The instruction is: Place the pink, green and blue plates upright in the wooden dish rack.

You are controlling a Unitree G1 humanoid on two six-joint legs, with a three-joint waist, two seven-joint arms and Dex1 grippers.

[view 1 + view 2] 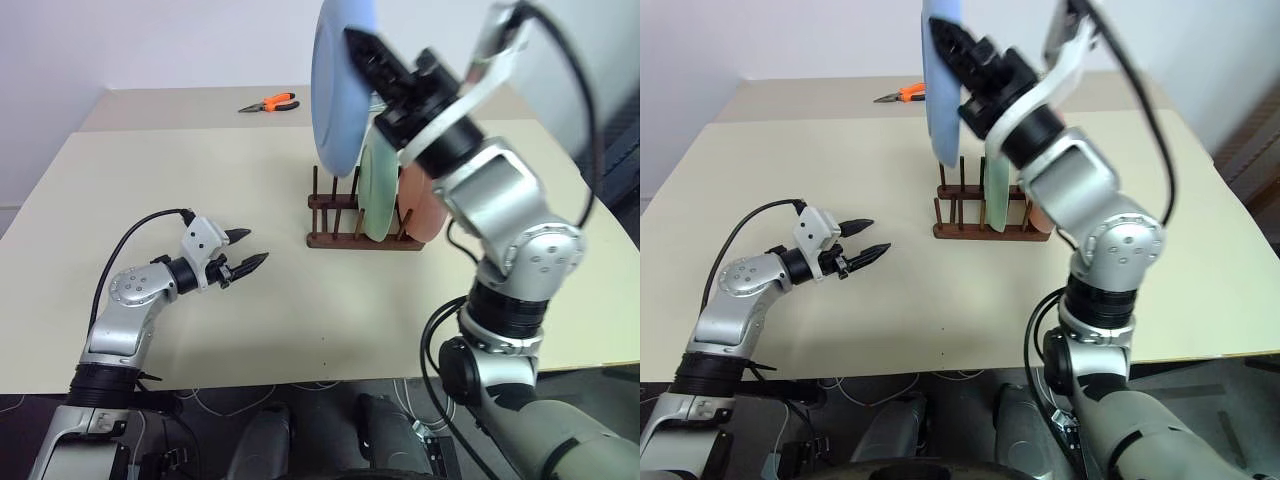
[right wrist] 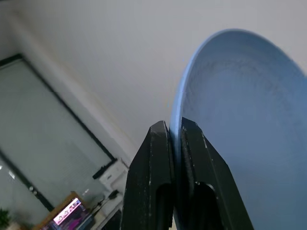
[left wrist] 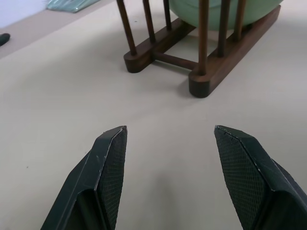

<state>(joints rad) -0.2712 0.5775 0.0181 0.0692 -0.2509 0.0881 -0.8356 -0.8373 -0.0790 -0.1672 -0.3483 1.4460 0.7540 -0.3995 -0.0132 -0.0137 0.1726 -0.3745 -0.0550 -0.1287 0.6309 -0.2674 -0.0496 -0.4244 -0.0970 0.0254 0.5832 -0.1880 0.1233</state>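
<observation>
Pinching blue plate rim above wooden dish rack, right fingers; left fingers part open.

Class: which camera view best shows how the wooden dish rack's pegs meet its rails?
The left wrist view: the wooden dish rack sits close, pegs standing in both rails. The head views show it whole but small, plates partly covering it.

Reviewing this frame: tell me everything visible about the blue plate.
The blue plate is round, shallow, light blue and matte, plastic by its look, with a slightly raised rim. It is held upright in the air, edge toward the head camera, above the free slots at the left of the wooden dish rack, not yet seated between the pegs. The right gripper is shut on its rim, one finger on each face. Nothing else touches it; its top edge runs out of the picture.
</observation>
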